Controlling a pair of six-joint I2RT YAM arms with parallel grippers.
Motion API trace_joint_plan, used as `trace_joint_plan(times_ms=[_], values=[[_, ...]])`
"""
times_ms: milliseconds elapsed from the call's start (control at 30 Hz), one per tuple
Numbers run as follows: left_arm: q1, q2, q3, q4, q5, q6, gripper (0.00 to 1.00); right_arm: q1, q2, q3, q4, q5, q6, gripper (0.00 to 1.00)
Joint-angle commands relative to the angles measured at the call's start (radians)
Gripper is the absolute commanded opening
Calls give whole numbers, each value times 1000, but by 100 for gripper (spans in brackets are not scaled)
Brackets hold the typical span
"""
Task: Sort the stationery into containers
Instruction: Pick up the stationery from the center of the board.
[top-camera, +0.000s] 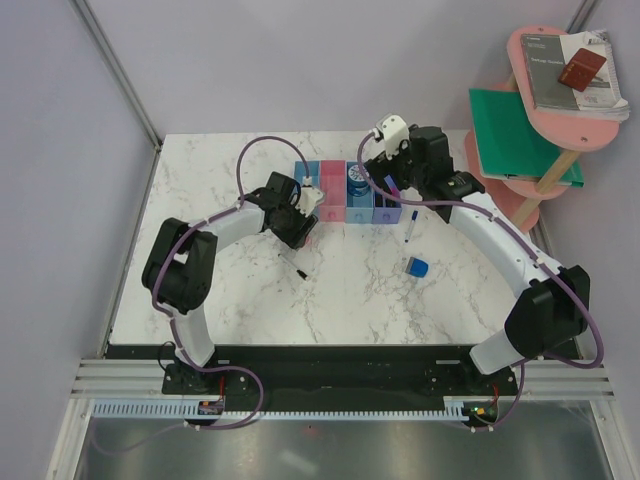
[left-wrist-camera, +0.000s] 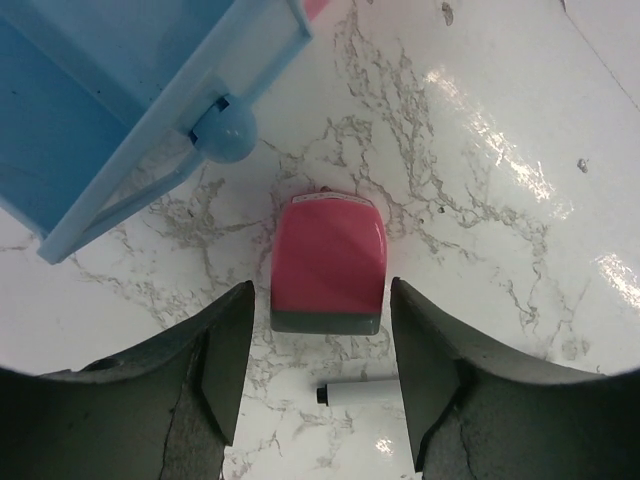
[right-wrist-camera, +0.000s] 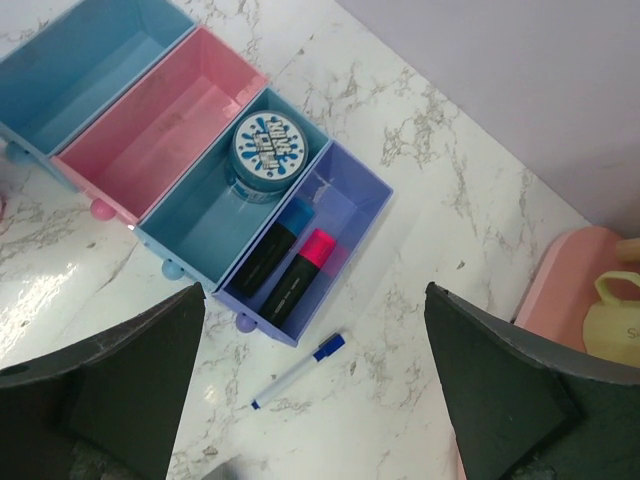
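– Top external: how far along is your sorting?
– Your row of four joined plastic bins (top-camera: 345, 190) sits at the back of the white marble table (top-camera: 230, 295). A small blue block (top-camera: 417, 267), a blue-capped white marker (top-camera: 412, 226) and a black-capped white marker (top-camera: 295, 268) lie loose on the marble, not yet sorted.
– Left wrist?
– Your left gripper (left-wrist-camera: 320, 300) stands partly open and holds nothing. Its jaws flank the pink-and-grey rectangular eraser (left-wrist-camera: 327, 262), with a gap on each side. The eraser lies flat on the table, near the corner of a light-blue bin (left-wrist-camera: 150, 90).
– Right wrist?
– Your right gripper (right-wrist-camera: 315, 300) is spread wide and empty above the bins. The purple-blue end bin (right-wrist-camera: 350, 200) holds a pink-tipped black marker (right-wrist-camera: 303, 272) and a blue-tipped black marker (right-wrist-camera: 272, 248). The light-blue bin beside it (right-wrist-camera: 200, 225) holds a round blue-lidded tin (right-wrist-camera: 268, 152). Nothing shows in the other two. Four pieces are out, so I judge you roughly halfway.
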Motion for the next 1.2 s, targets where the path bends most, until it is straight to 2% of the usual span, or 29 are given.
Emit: trace_joint_plan(times_ms=[0, 433, 533, 600, 700, 900, 1167], values=[[-7, 17, 32, 43, 7, 69, 64, -2, -32, -25, -38, -62, -9, 99], [-13, 29, -24, 62, 18, 72, 62, -2, -2, -25, -96, -160, 8, 98], [-13, 15, -31, 62, 16, 78, 57, -3, 3, -14, -102, -177, 13, 98], [-13, -3, -37, 62, 16, 81, 50, -2, 9, -8, -112, -196, 20, 98], [-15, -40, -54, 60, 16, 83, 47, -3, 24, -5, -124, -257, 43, 98], [-21, -179, -98, 45, -1, 98, 46, -23, 73, -2, -128, -462, 126, 98], [-38, -428, -149, 48, 7, 71, 43, -95, 190, 68, -130, -894, 266, 98]])
